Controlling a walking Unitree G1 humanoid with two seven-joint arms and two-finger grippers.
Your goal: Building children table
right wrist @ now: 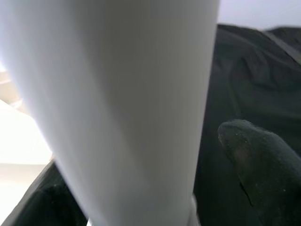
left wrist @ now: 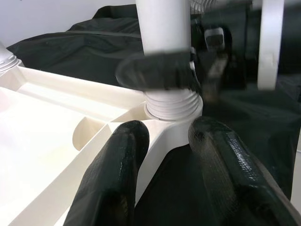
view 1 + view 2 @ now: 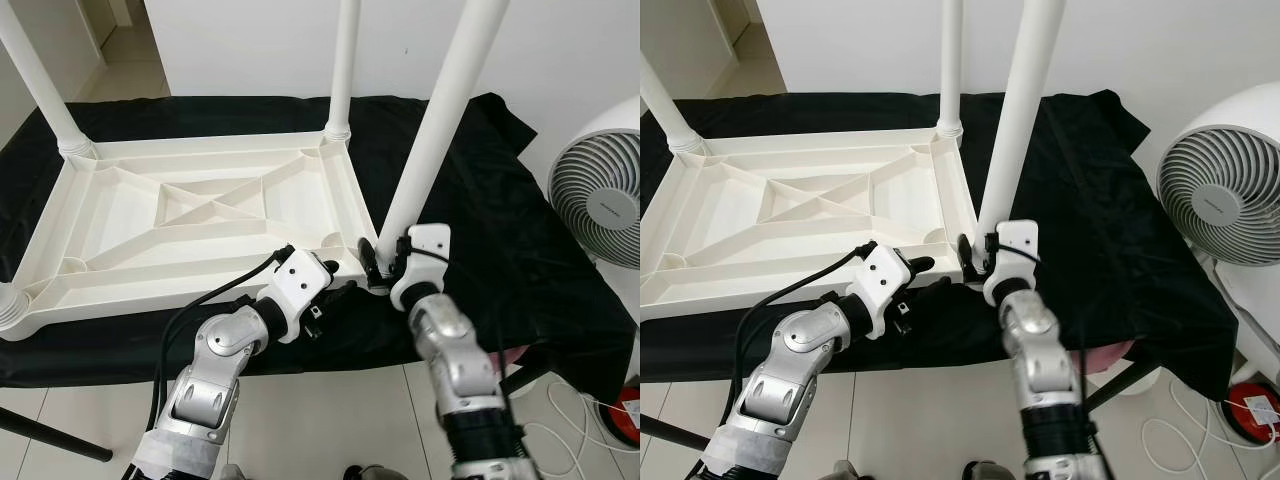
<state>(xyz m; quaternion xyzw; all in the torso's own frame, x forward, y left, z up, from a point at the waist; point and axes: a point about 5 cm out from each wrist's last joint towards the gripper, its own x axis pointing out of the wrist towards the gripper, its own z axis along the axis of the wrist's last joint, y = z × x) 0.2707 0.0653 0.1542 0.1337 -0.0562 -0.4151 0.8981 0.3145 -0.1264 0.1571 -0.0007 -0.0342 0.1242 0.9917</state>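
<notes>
On the black cloth (image 3: 470, 220) in front of you lies the upturned white table top (image 3: 200, 215), with your right gripper (image 3: 378, 262) open around the base of the near-right table leg (image 3: 440, 115) standing in its corner socket. Your left gripper (image 2: 164, 155) sits just beside that same corner, fingers (image 2: 115, 174) spread apart around the table top's edge, gripping nothing. Off to your right stands a white fan (image 3: 1220, 190).

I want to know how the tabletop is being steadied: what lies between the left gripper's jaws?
In the left wrist view, the left gripper jaws straddle the near corner of the white tabletop, just below the threaded socket of the leg. Whether they clamp it is unclear.
</notes>
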